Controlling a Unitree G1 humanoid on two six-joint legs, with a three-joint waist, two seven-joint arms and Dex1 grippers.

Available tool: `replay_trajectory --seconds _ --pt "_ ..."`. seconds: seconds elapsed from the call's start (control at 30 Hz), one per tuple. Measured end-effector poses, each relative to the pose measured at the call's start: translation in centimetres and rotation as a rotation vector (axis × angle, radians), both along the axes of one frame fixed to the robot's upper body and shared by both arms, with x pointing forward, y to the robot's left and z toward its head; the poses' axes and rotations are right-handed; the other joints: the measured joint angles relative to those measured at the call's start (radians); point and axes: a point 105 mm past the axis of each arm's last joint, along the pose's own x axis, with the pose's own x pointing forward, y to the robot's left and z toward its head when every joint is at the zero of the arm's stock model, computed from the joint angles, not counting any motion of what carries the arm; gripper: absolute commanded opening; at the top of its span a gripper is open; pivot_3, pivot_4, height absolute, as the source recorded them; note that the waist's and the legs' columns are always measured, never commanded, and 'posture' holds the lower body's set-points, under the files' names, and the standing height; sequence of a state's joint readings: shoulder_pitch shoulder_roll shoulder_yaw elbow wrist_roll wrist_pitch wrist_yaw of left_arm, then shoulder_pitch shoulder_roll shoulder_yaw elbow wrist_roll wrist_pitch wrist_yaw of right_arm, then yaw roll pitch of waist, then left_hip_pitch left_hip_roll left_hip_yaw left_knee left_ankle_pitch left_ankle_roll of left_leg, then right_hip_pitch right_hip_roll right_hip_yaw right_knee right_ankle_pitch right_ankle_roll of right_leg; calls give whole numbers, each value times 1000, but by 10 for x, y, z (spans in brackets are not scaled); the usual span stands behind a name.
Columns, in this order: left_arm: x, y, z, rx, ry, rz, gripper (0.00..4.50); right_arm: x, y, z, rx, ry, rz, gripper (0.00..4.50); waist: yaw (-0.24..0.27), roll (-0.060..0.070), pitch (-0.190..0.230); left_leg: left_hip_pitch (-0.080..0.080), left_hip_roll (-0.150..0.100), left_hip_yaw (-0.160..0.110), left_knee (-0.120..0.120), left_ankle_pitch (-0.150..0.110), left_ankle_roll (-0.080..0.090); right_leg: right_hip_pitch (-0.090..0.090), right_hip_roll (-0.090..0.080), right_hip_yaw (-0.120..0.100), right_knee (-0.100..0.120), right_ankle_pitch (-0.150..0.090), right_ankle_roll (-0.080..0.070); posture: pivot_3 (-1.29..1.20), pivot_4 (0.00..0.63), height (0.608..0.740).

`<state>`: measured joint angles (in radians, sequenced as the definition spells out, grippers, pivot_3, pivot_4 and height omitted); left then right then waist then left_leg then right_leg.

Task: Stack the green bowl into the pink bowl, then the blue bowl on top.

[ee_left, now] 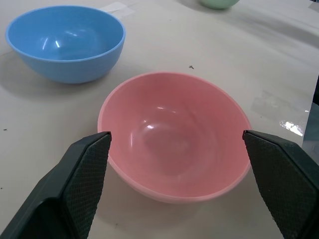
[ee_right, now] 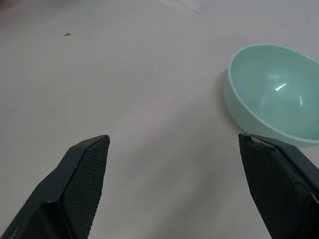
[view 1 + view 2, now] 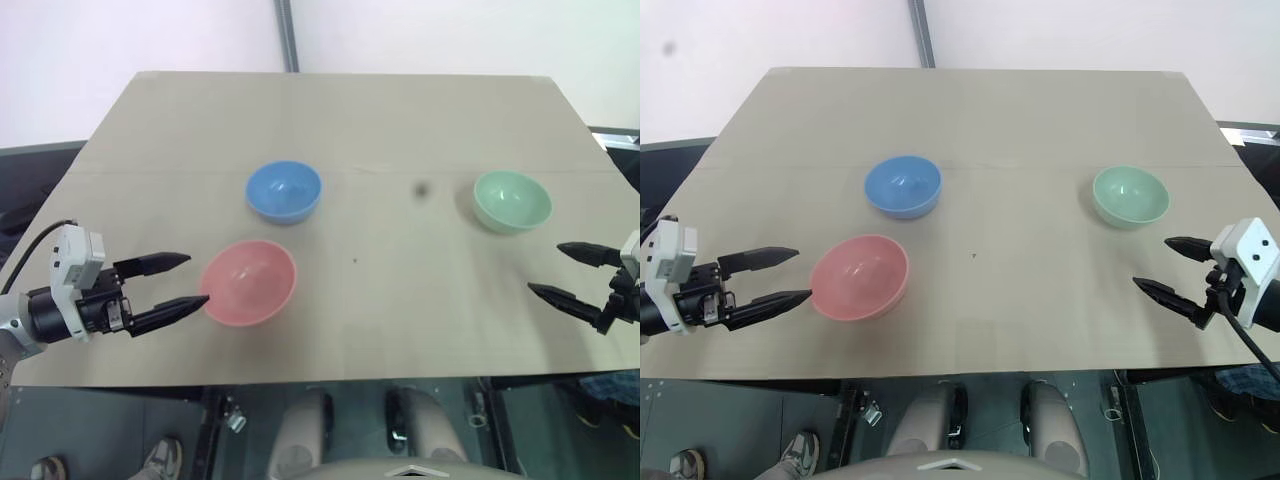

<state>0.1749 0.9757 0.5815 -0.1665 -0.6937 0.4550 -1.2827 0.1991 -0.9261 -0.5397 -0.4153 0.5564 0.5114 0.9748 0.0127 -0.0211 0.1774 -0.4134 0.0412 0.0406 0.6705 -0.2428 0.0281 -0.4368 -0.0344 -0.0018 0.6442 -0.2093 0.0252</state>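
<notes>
Three bowls sit apart and upright on the tan table (image 3: 400, 310). The pink bowl (image 3: 248, 282) (image 1: 174, 149) is at the front left. Just behind it stands the blue bowl (image 3: 284, 191) (image 1: 66, 41). The green bowl (image 3: 512, 201) (image 2: 276, 92) is on the right. My left gripper (image 3: 182, 281) hovers open just left of the pink bowl, its fingertips (image 1: 87, 169) close to the rim and holding nothing. My right gripper (image 3: 565, 270) is open and empty at the table's right front, in front of the green bowl and apart from it.
The table's front edge (image 3: 320, 380) runs just below both grippers. A small dark speck (image 3: 421, 188) lies between the blue and green bowls. A white wall (image 3: 420, 35) stands behind the table. A person's shoes (image 3: 160, 460) show on the floor at the front left.
</notes>
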Motion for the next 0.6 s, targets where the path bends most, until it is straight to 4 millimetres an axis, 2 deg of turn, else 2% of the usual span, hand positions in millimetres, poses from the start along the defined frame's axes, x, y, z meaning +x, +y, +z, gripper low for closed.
replay_trajectory --seconds 0.1,0.2,0.43,0.6 --pt "1 -1 2 -6 -3 0 4448 1 1 0 1 -2 3 4500 0 0 0 0 0 0 0 0 0 0 0 0 0 0 0 0 150 740" --pt "3 -11 12 -10 -33 -32 4448 3 3 5 3 -21 18 4500 0 0 0 0 0 0 0 0 0 0 0 0 0 0 0 0 150 740" --pt "0 -24 13 4 -17 -52 4448 6 10 6 11 -22 50 4500 -2 0 0 0 0 1 0 0 0 0 1 2 0 0 0 0 150 740" --pt "-2 -35 6 216 -29 4 4448 10 27 1 25 -6 123 4500 -1 -1 0 1 0 1 0 0 0 0 1 2 1 0 0 0 150 740"
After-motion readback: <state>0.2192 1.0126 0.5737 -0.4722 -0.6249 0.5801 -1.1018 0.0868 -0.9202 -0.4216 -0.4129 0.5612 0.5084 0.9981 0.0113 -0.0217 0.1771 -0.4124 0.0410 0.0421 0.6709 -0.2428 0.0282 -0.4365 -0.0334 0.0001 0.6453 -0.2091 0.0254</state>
